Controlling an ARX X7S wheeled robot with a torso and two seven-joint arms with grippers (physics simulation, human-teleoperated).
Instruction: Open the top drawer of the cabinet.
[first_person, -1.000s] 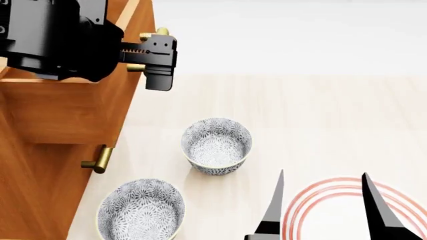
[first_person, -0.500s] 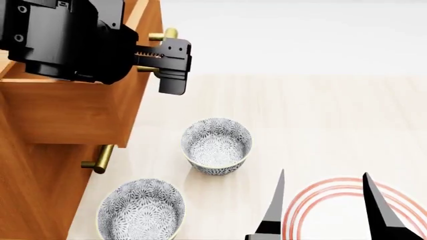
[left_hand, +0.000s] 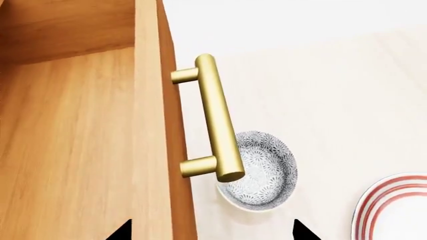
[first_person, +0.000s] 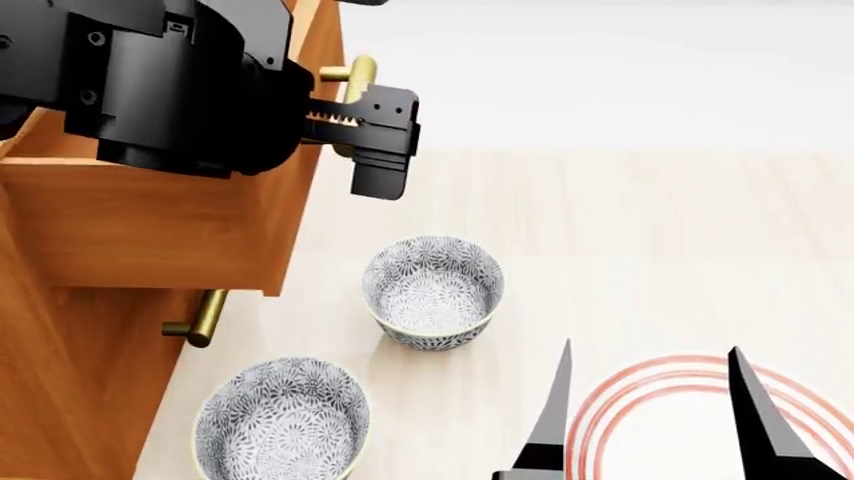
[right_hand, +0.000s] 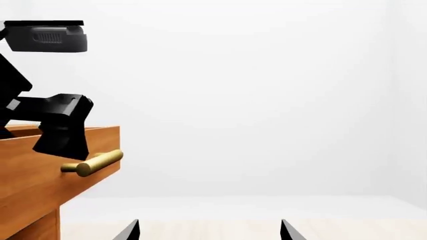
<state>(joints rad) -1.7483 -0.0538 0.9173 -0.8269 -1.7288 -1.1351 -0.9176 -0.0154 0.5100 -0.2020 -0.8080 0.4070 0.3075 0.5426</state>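
Brass bar handle (left_hand: 215, 117) on the rigid wooden top drawer (first_person: 160, 225), protruding from the cabinet (first_person: 67, 390), is the smooth hold point; left gripper (first_person: 354, 125) straddles it, closure indeterminable; right gripper (first_person: 647, 410) open

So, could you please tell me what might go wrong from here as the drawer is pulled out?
1. The left claw straddles the brass handle with its fingertips wide apart in the wrist view, so it seems hooked rather than clamped; it may slip off the handle.
2. The top drawer already overhangs the cabinet; pulled much further, it could leave its rails.
3. A patterned bowl sits on the tabletop below the handle; a dropping arm could strike it.
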